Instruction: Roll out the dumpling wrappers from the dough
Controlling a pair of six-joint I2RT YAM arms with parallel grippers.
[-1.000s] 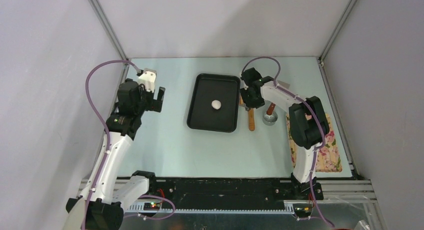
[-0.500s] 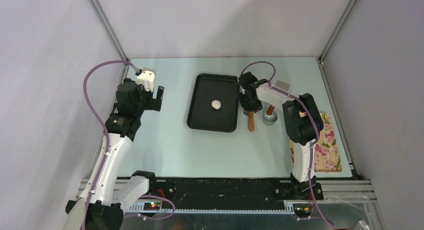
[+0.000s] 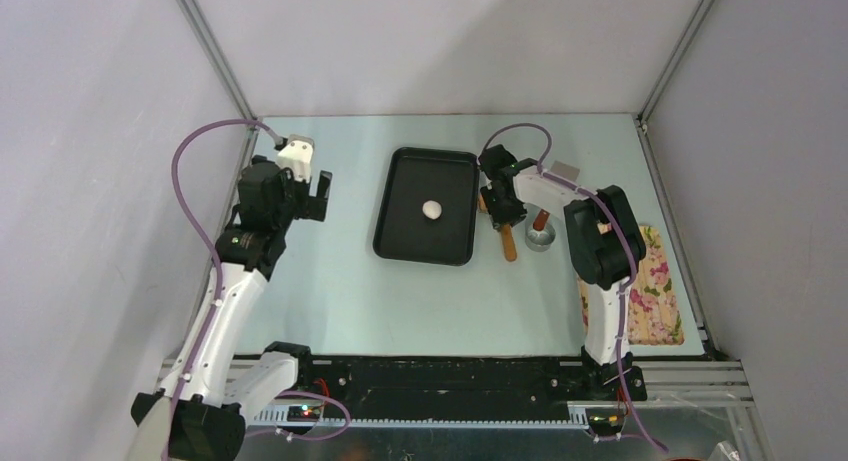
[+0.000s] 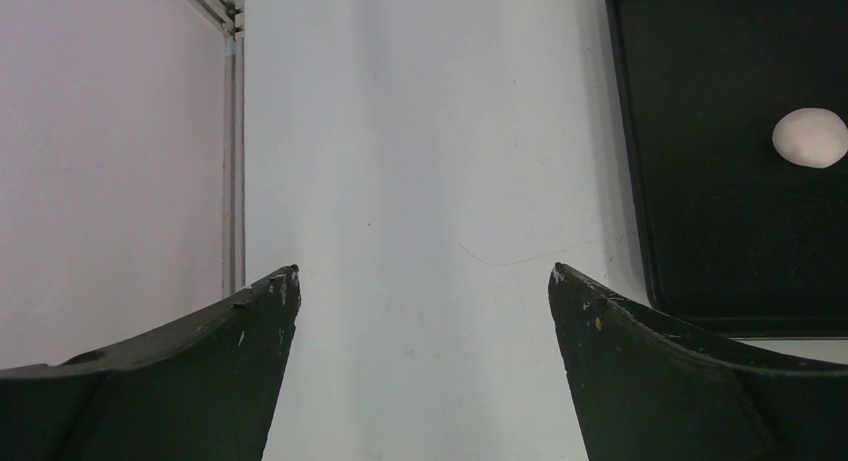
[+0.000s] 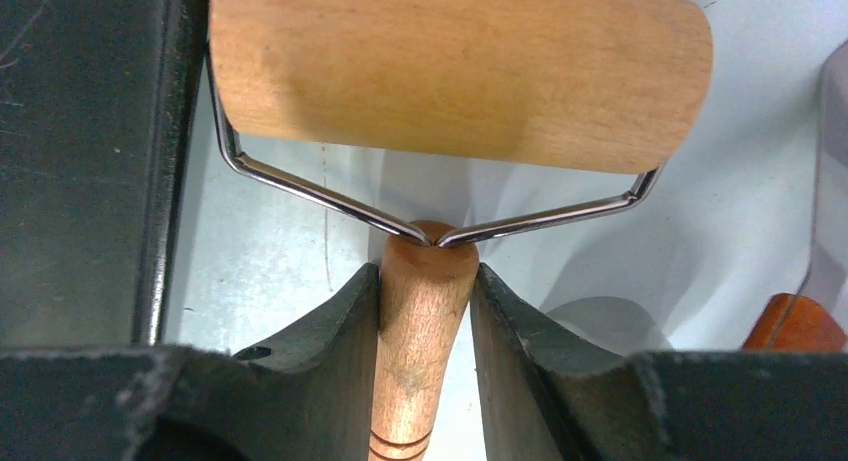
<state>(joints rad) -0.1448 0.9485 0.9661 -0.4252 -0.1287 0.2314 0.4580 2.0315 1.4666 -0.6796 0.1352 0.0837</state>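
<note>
The dough [image 3: 432, 210] is a small white ball in the middle of the black tray [image 3: 400, 243]; the left wrist view shows the dough [image 4: 810, 138] on the tray [image 4: 700, 231] at its right. A wooden roller [image 5: 460, 71] lies on the table just right of the tray, its handle [image 3: 509, 243] pointing toward me. My right gripper [image 3: 500, 209] is over it, and in the wrist view the right gripper [image 5: 425, 271] has both fingers pressed against the handle [image 5: 425, 321]. My left gripper [image 3: 308, 199] hangs left of the tray; its wrist view shows the left gripper [image 4: 425, 271] wide open over bare table.
A round steel cup [image 3: 540, 237] holding a red-brown tool [image 3: 541, 219] stands right of the roller. A floral cloth [image 3: 655, 291] lies at the table's right edge. Enclosure posts and walls border the table on the left, right and back.
My right gripper came down over the roller and closed its fingers onto the handle; the handle's near end has swung slightly to the right. The left arm has barely moved.
</note>
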